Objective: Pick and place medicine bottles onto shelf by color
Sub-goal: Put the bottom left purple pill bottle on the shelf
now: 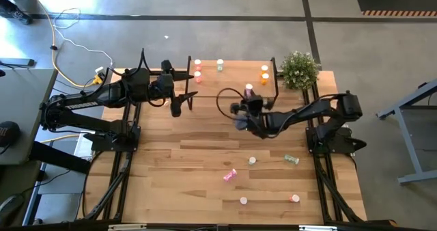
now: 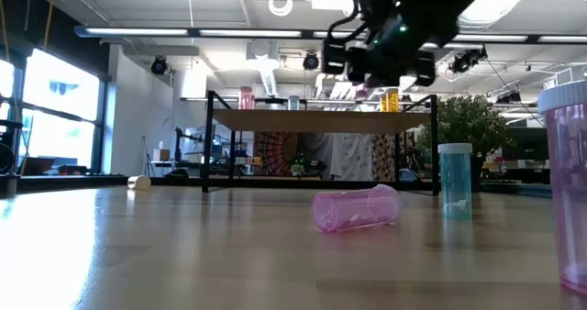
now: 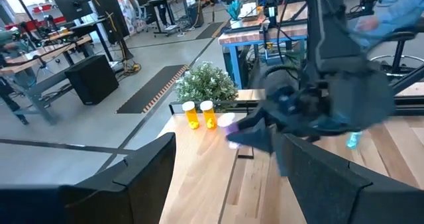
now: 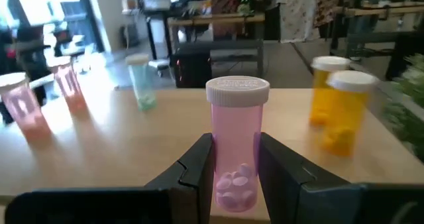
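- The shelf (image 1: 232, 68) stands at the far edge of the surface (image 1: 198, 162), with a plant (image 1: 299, 68) just to its right.
- Bottles stand on the shelf: two at its left end (image 1: 198, 70), one beside them (image 1: 220, 65), two at its right end (image 1: 264, 73).
- The right pincer (image 4: 235, 159) holds another bottle (image 4: 236, 138) upright over the shelf.
- More bottles lie scattered on the near surface (image 1: 229, 175).
- The left pincer (image 1: 176, 108) hangs left of the shelf.

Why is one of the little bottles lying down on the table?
A pink translucent pill bottle lies tipped on its side on the light-wood plank tabletop, while the green translucent bottle beside it stands upright. Nothing looks spilled. The right tool grips another pink bottle upright over the shelf.
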